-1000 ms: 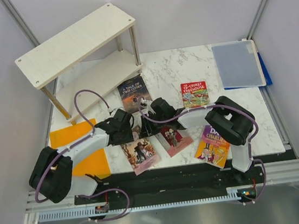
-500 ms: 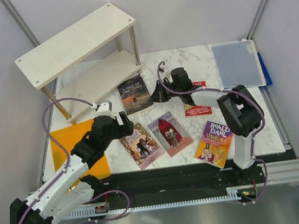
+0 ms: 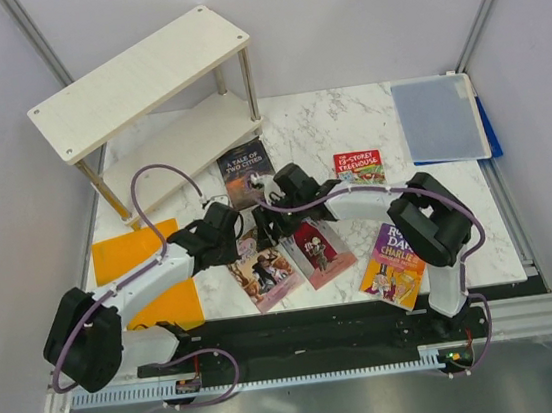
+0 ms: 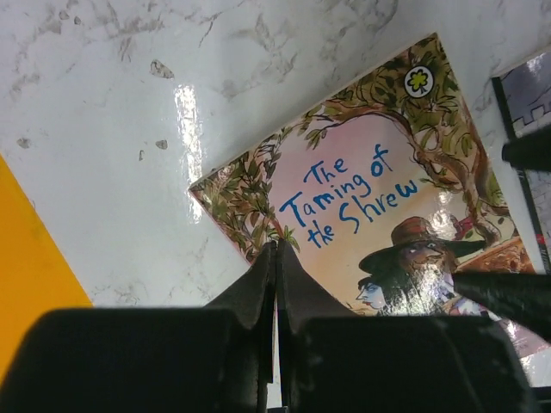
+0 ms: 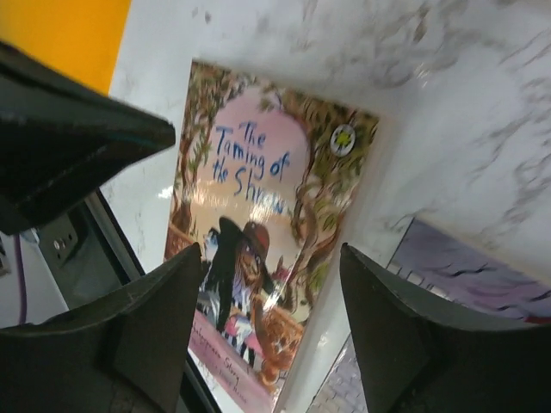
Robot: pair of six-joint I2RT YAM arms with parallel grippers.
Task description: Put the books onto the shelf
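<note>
The pale wooden two-tier shelf stands at the back left with nothing on its boards. Five books lie flat on the marble table: the dark "A Tale of Two Cities", the Treehouse book, the Roald Dahl book, a pink "The Taming of the Shrew" and a lilac one. My left gripper is shut, its tips at the near left edge of the pink book. My right gripper hovers open over the same book, with nothing between its fingers.
An orange sheet lies under the left arm at the table's left. A blue-grey folder sits at the back right. Both grippers crowd the same spot, the left gripper's body close beside the right one's fingers.
Half a second ago the right gripper was further back beside the dark book; it has come forward to the pink book, open. The left arm has folded in and its gripper has shut.
</note>
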